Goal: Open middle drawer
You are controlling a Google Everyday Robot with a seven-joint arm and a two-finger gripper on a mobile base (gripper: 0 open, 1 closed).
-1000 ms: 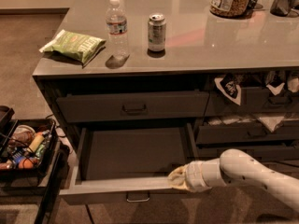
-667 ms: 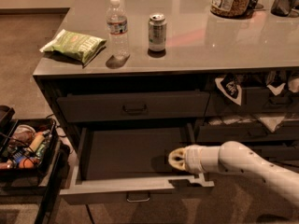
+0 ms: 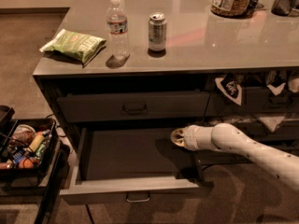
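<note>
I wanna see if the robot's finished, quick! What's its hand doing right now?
Gripper: over the right side of the open middle drawer; it is closed, but whether it is holding anything cannot be told.

Our pale arm [image 3: 252, 150] comes in from the lower right edge of the view and slopes up toward the left. At its end our hand [image 3: 179, 137] points left, just right of centre, level with the wrist [image 3: 198, 137] behind it.
</note>
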